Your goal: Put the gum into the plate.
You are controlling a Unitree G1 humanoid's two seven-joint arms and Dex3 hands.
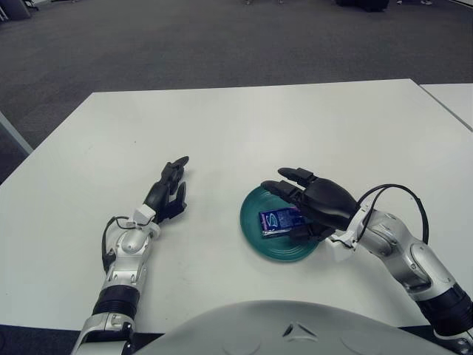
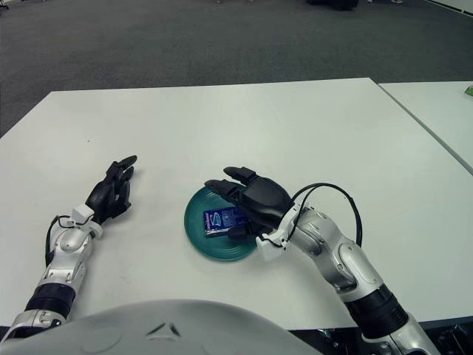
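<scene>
- The blue gum pack [image 1: 278, 220] lies flat inside the teal plate [image 1: 255, 233] on the white table [image 1: 244, 126].
- Right hand [image 1: 314, 203] hovers over the plate — fingers spread, gripping nothing.
- Left hand [image 1: 168, 192] shows left of the plate — fingers extended, empty.

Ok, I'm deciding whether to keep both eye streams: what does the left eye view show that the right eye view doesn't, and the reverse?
Only the left eye view shows the grey floor strip past the table's left edge. Only the right eye view shows more of the neighbouring table at right. Both share the gum lying in the teal plate, the right hand with fingers spread over it, and the left hand left of the plate.
</scene>
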